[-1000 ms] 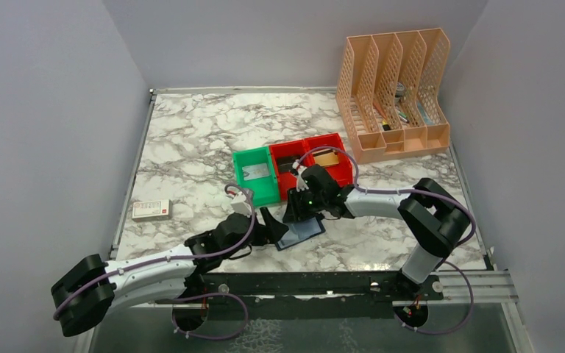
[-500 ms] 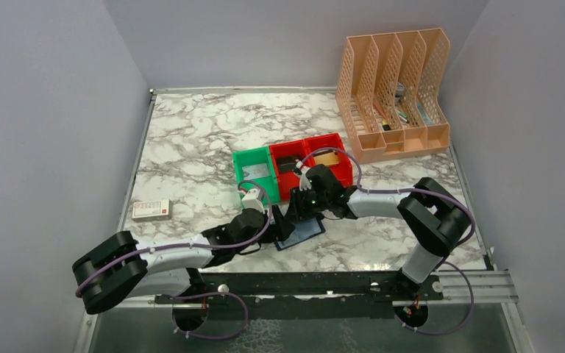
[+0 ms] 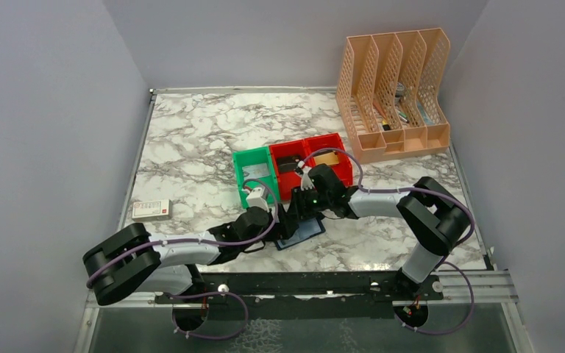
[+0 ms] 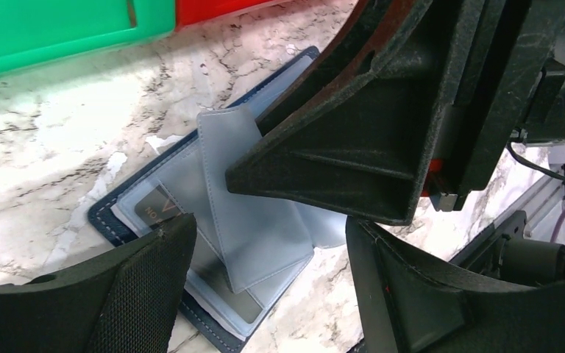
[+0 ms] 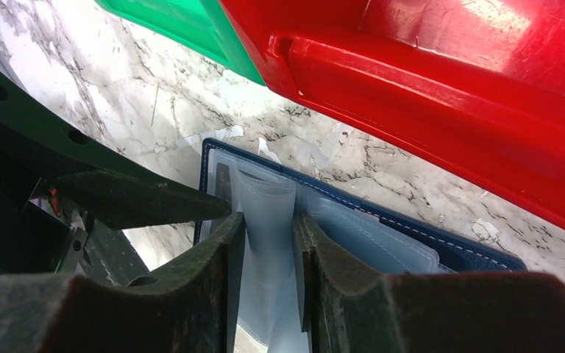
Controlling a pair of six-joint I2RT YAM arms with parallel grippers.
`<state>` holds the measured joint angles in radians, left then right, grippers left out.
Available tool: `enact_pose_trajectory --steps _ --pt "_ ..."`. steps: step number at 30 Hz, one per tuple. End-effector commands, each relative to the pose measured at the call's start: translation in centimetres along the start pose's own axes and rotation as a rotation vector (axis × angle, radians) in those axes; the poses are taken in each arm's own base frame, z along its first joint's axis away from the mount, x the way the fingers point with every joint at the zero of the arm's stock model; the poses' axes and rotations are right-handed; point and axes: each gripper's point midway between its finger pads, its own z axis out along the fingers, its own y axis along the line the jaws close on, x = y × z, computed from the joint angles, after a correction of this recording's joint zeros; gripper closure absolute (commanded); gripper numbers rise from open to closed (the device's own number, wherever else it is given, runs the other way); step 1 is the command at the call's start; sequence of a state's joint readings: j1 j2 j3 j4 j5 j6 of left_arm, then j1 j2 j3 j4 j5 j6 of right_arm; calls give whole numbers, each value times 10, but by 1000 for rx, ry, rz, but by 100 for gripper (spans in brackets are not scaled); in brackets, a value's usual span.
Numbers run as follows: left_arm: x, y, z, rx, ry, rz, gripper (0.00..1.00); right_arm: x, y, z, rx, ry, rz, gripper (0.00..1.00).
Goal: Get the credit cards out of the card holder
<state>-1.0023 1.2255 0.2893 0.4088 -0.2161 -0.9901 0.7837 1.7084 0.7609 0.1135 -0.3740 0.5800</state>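
The card holder point(image 3: 305, 234) lies open on the marble, its navy cover point(image 4: 107, 220) down and its clear sleeves fanned out. My right gripper point(image 5: 268, 234) is shut on one clear sleeve point(image 5: 268, 198) and holds it upright off the cover point(image 5: 471, 254). A dark credit card point(image 4: 149, 209) shows inside a lower sleeve. My left gripper point(image 4: 268, 228) hovers open just over the sleeves point(image 4: 254, 220), fingers on either side and touching nothing. In the top view the left gripper point(image 3: 279, 223) sits right beside the right gripper point(image 3: 294, 215).
A green bin point(image 3: 244, 163) with a pale card inside and two red bins point(image 3: 324, 140) stand just behind the holder. A peach file rack point(image 3: 393, 95) is at the back right. A small white and red box point(image 3: 151, 209) lies at the left.
My left arm has stretched forward and right, bringing its open gripper over the card holder. The right gripper has stayed put, still holding the sleeve.
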Motion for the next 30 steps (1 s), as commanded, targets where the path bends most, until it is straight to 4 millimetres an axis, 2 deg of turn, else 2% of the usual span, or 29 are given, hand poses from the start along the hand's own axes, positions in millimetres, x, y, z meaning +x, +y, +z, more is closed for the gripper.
enact_pose_trajectory --steps 1,8,15,23,25,30 --pt "1 -7 7 25 6 -40 22 50 -27 2 61 146 58 66" --pt "4 -35 7 169 28 -49 22 45 -14 -1 -29 142 83 63" --pt "4 -40 12 201 15 -66 22 44 -11 -6 -57 141 86 57" --pt "-7 -56 14 272 -30 -89 22 35 1 -15 -126 118 103 50" --pt "-9 -59 14 285 -38 -95 22 32 4 -17 -139 112 108 51" --pt "-13 -66 14 316 -55 -99 22 31 2 -21 -131 111 118 62"
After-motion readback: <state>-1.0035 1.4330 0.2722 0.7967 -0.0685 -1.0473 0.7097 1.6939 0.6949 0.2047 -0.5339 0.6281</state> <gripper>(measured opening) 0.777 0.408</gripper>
